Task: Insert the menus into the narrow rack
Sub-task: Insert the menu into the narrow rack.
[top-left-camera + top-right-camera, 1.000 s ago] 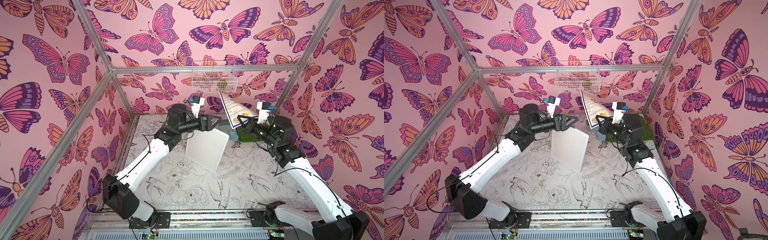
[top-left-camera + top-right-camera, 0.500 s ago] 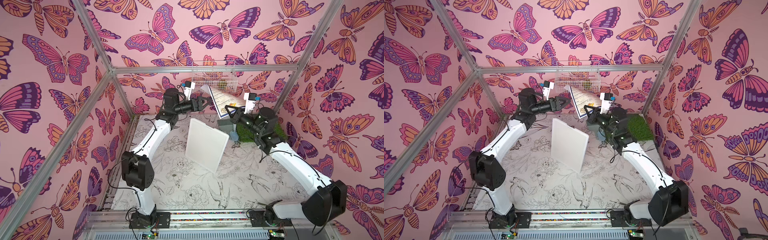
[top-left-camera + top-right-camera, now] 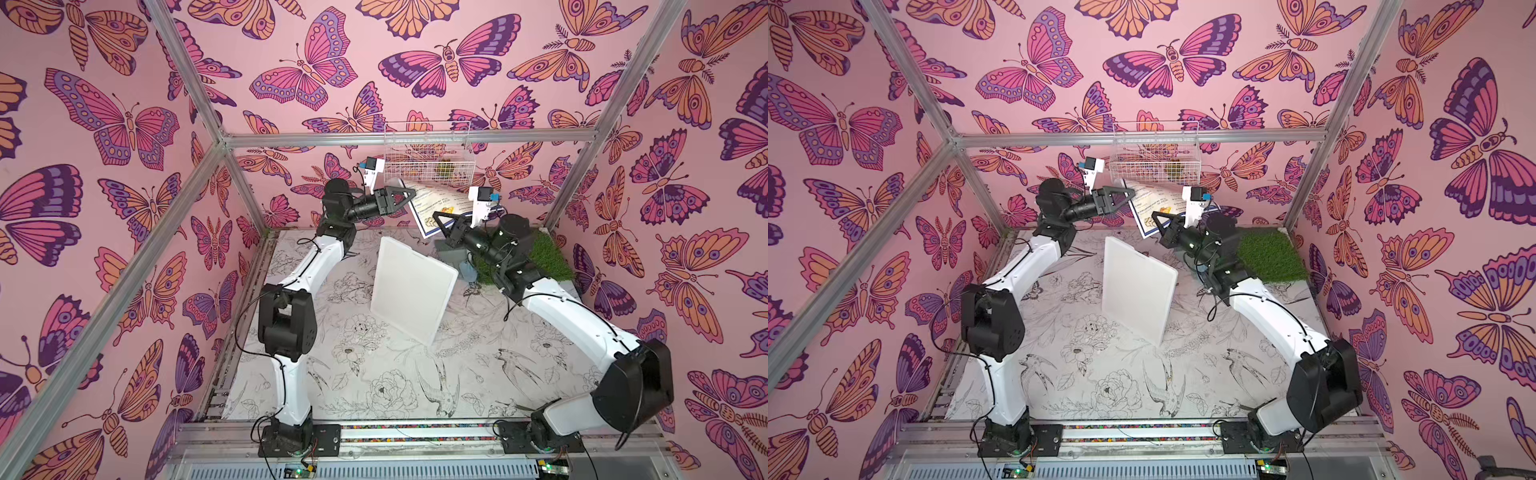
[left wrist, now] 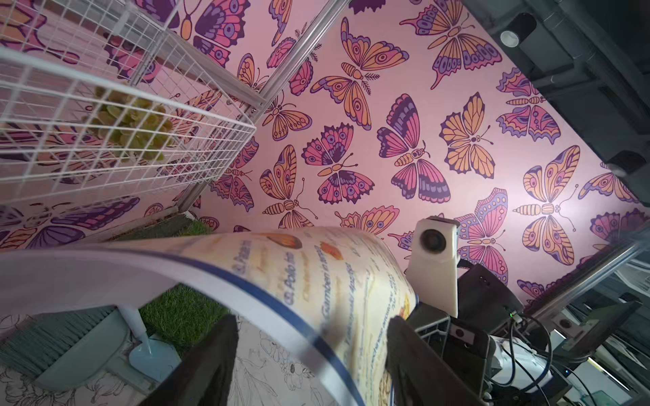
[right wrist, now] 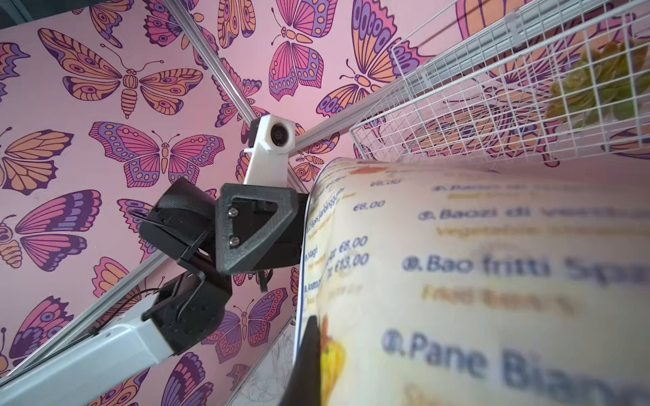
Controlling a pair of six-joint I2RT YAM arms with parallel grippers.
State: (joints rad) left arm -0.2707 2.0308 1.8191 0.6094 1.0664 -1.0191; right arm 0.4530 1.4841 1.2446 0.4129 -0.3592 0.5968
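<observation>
The menu (image 3: 432, 203) (image 3: 1154, 201) is a cream sheet with a blue border, held up in the air just under the wire basket and bent into a curve. My right gripper (image 3: 438, 220) (image 5: 316, 337) is shut on its lower corner; only one dark finger shows, the other is behind the sheet. My left gripper (image 3: 411, 195) (image 4: 312, 321) is open, and the menu (image 4: 316, 274) edge runs between its spread fingers without a pinch. The narrow rack (image 3: 411, 291) (image 3: 1138, 286), a white slab, rests on the table below both grippers, untouched.
A white wire basket (image 3: 428, 156) (image 4: 105, 140) with a green plant hangs on the back wall, close above the menu. A green grass mat (image 3: 544, 262) lies at the back right. A grey brush and dustpan (image 4: 70, 351) sit beside it.
Both arms rose toward the back wall. The right gripper carried the menu up under the basket. The left gripper left the rack's top, reached the menu's edge, and its jaws narrowed.
</observation>
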